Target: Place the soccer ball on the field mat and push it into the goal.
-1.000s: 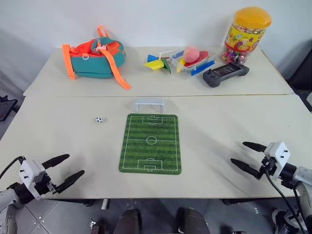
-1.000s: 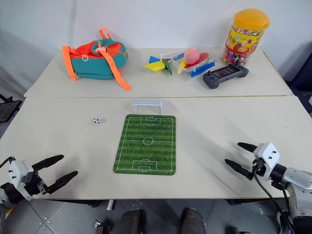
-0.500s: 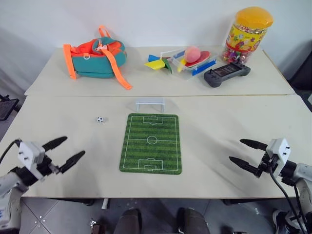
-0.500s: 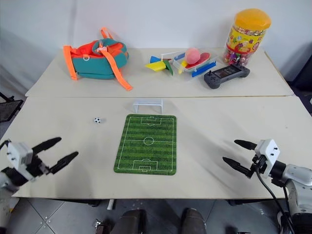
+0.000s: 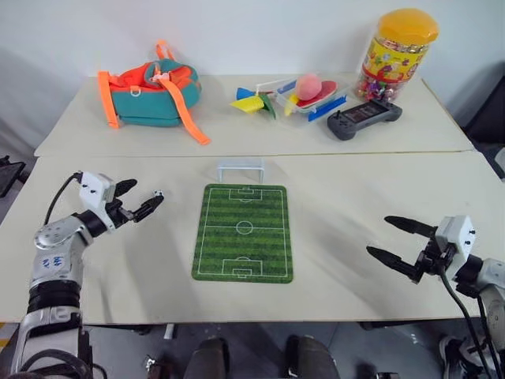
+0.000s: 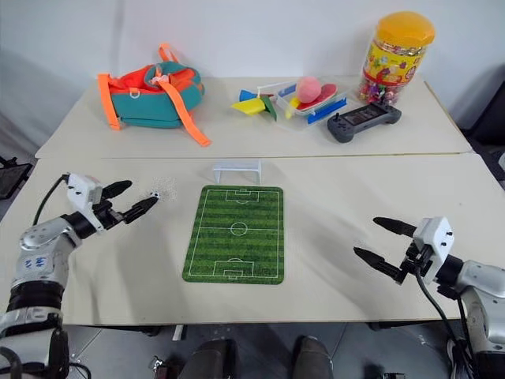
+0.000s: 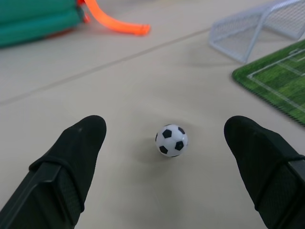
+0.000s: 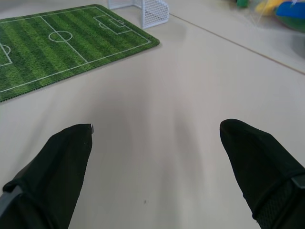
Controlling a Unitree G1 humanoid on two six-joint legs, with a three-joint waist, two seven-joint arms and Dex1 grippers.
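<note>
The soccer ball (image 7: 171,140), tiny and white with black patches, lies on the bare table left of the field mat (image 5: 245,233). My left gripper (image 5: 146,190) is open, and its black fingers (image 7: 78,143) stop just short of the ball without touching it. The ball sits just ahead of the fingertips. The green striped mat lies flat mid-table, with the white goal (image 5: 241,167) standing just beyond its far short edge. My right gripper (image 5: 378,236) is open and holds nothing, hovering over the table well to the right of the mat.
On the far table stand a teal and orange backpack (image 5: 146,91), a clear tray with a pink ball and coloured pieces (image 5: 308,91), a dark game controller (image 5: 364,120) and a yellow-lidded candy jar (image 5: 398,51). A seam runs between the two tables just behind the goal.
My left arm has swung forward from the table's near left edge up to the ball, fingers still open. The right gripper has barely shifted. The ball, mat and goal have stayed put.
</note>
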